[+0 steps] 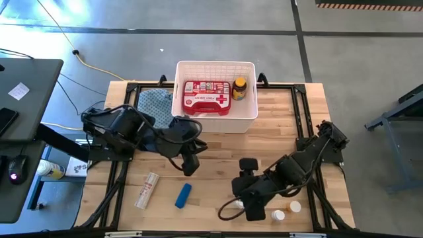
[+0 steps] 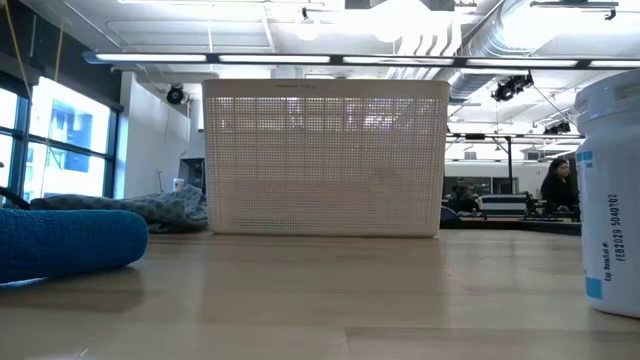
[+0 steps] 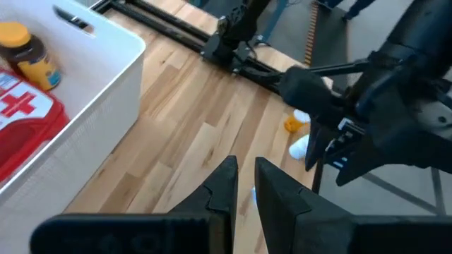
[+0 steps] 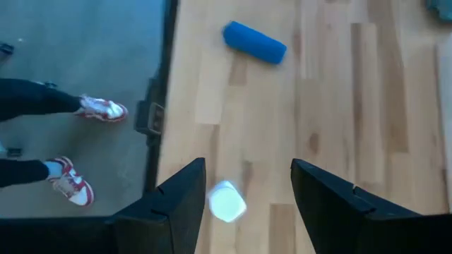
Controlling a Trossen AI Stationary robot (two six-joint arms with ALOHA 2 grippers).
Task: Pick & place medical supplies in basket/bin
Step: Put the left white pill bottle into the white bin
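The white basket (image 1: pixel 248 119) stands at the table's far middle and holds the red first-aid case (image 1: pixel 207 97) and the amber bottle (image 1: pixel 239 88); both also show in the left wrist view (image 3: pixel 21 120) (image 3: pixel 28 56). A blue tube (image 1: pixel 183 195) and a white tube (image 1: pixel 147 190) lie on the near left of the table. My left gripper (image 1: pixel 190 162) hovers slightly open and empty in front of the basket. My right gripper (image 1: pixel 240 193) is open above the near table. A small white pill bottle (image 4: pixel 227 201) stands on the table below it, between the fingers, nearer the one toward the near edge.
Two more small pill bottles (image 1: pixel 277 215) (image 1: pixel 295 207) stand at the near right edge. The blue patterned cloth (image 1: pixel 155 102) lies left of the basket. A person's feet (image 4: pixel 85 109) show on the floor beside the near edge. Bare wood lies between basket and grippers.
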